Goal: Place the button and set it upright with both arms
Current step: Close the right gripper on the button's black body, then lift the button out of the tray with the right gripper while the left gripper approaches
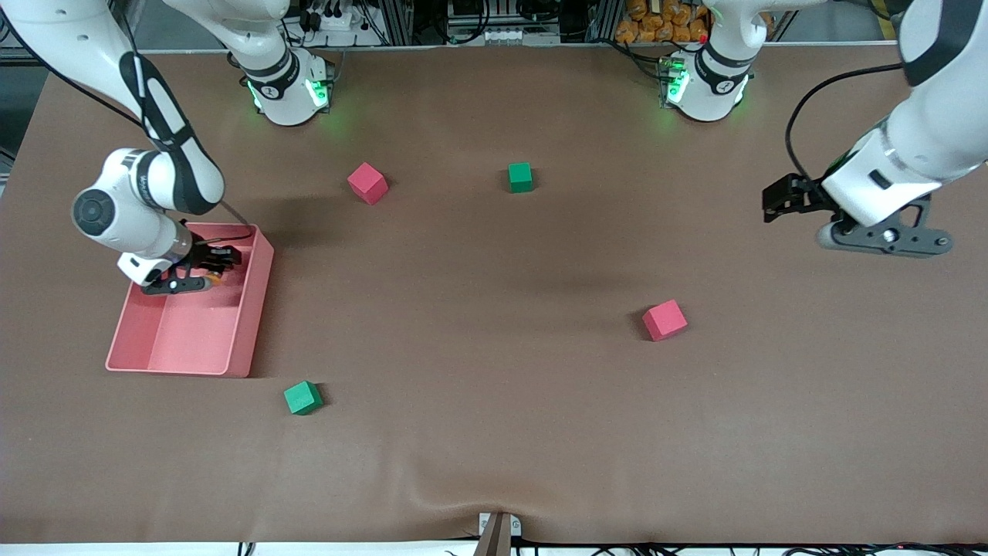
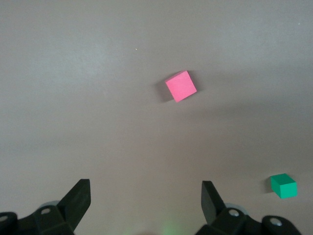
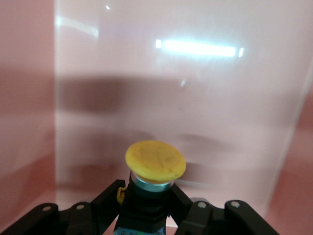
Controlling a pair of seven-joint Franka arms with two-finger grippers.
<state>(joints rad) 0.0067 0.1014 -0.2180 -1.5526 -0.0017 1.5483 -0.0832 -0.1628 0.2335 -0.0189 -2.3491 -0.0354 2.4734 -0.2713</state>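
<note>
The button (image 3: 154,166) has a round yellow cap on a black body. It sits between the fingers of my right gripper (image 3: 145,198), which is shut on its body inside the pink tray (image 1: 231,340). In the front view the right gripper (image 1: 202,272) is low in the tray's end nearest the robots, and a speck of yellow (image 1: 214,279) shows beside it. My left gripper (image 1: 880,235) is open and empty. It hangs over bare table at the left arm's end, its fingers (image 2: 78,198) wide apart.
Two red cubes (image 1: 367,182) (image 1: 664,320) and two green cubes (image 1: 520,177) (image 1: 302,398) lie on the brown table. The left wrist view shows a red cube (image 2: 181,85) and a green cube (image 2: 283,185). The tray walls (image 3: 29,112) close in around the right gripper.
</note>
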